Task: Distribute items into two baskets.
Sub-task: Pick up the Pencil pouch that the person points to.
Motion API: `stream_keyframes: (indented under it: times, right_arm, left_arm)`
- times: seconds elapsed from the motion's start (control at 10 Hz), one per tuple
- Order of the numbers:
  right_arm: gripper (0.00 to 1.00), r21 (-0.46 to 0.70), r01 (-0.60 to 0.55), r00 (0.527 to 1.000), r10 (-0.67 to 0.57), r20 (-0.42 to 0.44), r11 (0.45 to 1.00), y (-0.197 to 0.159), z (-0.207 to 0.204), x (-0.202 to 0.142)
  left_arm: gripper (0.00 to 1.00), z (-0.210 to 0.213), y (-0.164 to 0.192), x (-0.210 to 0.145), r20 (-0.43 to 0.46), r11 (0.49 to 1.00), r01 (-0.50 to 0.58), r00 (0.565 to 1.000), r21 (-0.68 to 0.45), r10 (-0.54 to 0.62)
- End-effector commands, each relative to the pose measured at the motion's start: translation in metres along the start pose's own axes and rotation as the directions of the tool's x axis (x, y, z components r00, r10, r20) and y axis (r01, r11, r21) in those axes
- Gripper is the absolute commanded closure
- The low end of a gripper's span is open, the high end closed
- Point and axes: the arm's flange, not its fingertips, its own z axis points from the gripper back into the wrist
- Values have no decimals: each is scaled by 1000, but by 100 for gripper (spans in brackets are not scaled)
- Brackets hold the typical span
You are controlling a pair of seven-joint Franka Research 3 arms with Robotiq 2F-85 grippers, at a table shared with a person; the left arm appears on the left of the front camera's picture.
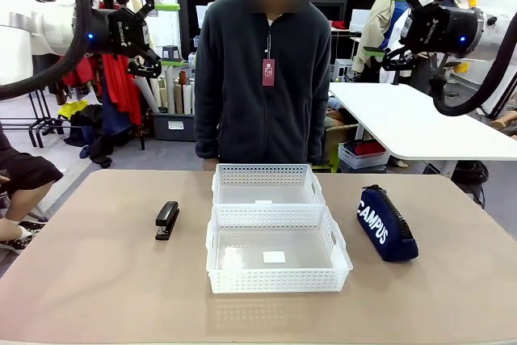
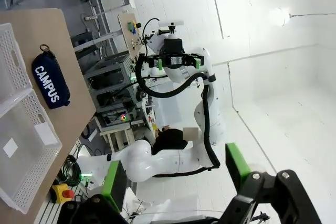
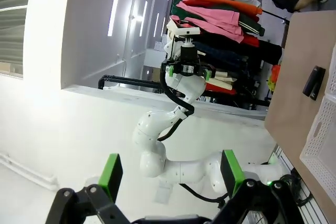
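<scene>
- The two baskets sit in the middle of the tan table [image 1: 89, 280], one behind the other, with their long sides touching.
- The near basket [image 1: 275, 279] is a shallow white tray with lattice sides. On its floor lies a small white label [image 1: 274, 257].
- The far basket [image 1: 266, 174] is the same kind of tray and stands close to the table's far edge.
- Neither basket holds the stapler or the pouch.
- The black stapler [image 1: 167, 220] lies flat on the table to the left of the baskets, near them but not touching. Its length runs towards the far side.
- The navy zip pouch [image 1: 386, 224], with "CAMPUS" in white letters, lies on the table to the right of the near basket, just beside it, and is angled a little.
- The left gripper [image 1: 161, 38] hangs high above the table's left side, well clear of the stapler. Its jaws are spread wide and grasp nothing. In the left wrist view its green pads [image 2: 115, 184] stand far apart with only the room between them.
- The right gripper [image 1: 384, 23] hangs high above the right side, well above the pouch. It too is released and empty, and its green pads [image 3: 111, 174] stand far apart in the right wrist view.
- A person [image 1: 266, 78] in a dark zip fleece with a red badge stands at the far edge, directly behind the baskets.
</scene>
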Motion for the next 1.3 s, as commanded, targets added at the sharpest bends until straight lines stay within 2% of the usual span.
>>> stream_keyframes:
  times: [0.0, 1.2]
  right_arm:
    - [0, 1, -2, 1000, 2, -1, 1000, 1, 0, 0]
    - [0, 1, -2, 1000, 2, -1, 1000, 1, 0, 0]
  left_arm:
    - [0, -1, -1, 0, -2, 1000, 4, 1000, -1, -4]
    - [0, -1, -1, 0, -2, 1000, 4, 1000, -1, -4]
